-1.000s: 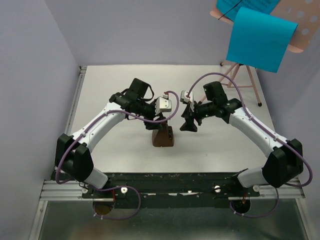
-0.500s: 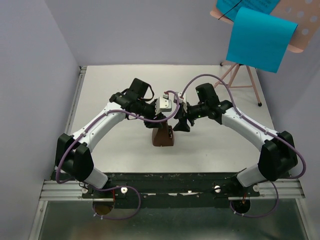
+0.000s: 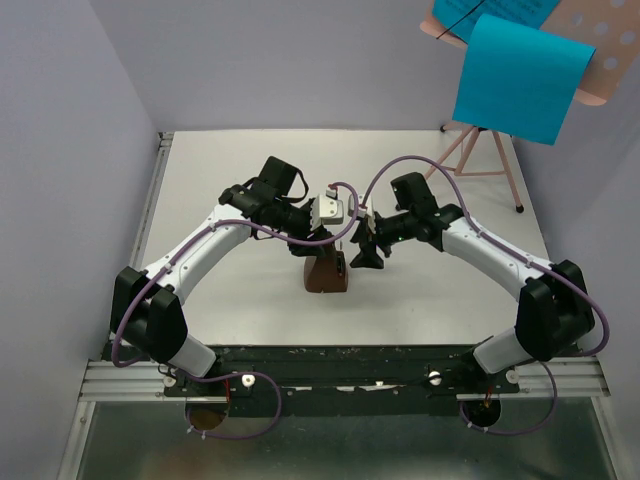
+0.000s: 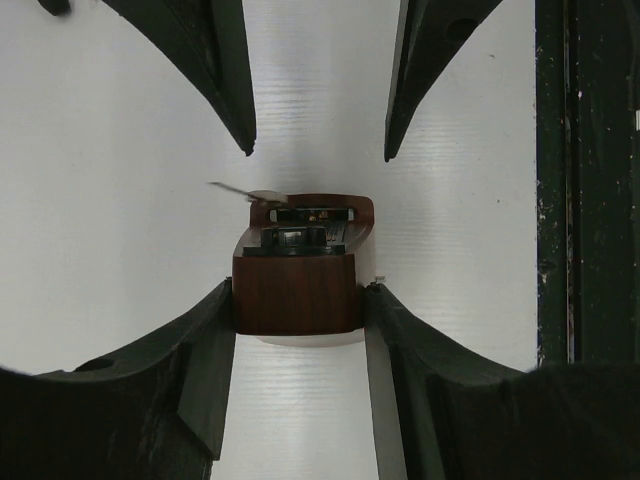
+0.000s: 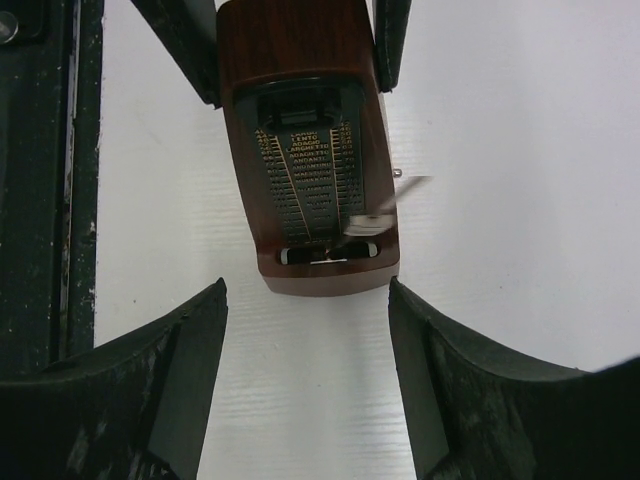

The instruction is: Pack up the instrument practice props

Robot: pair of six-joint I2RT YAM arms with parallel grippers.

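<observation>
The dark-brown metronome block [image 3: 327,272] stands upright on the white table, mid-front. My left gripper [image 3: 322,242] is shut on its narrow upper part; in the left wrist view both fingers [image 4: 222,310] press the block's sides [image 4: 297,295]. My right gripper [image 3: 366,250] is open and empty just right of the block; its wrist view shows the dial face [image 5: 308,170] and a blurred pendulum ahead of the open fingertips [image 5: 212,300]. The pink music stand [image 3: 598,60] with thin legs [image 3: 478,160] stands at the back right. The blue sheet [image 3: 522,78] hangs on it.
Grey walls close in on the left and back. A dark metal rail [image 3: 340,360] runs along the near table edge, seen also in the left wrist view [image 4: 585,200]. A purple cable [image 3: 400,165] loops over the right arm.
My right arm has swung left, and its open gripper is now close beside the metronome. My left gripper and the block have stayed put.
</observation>
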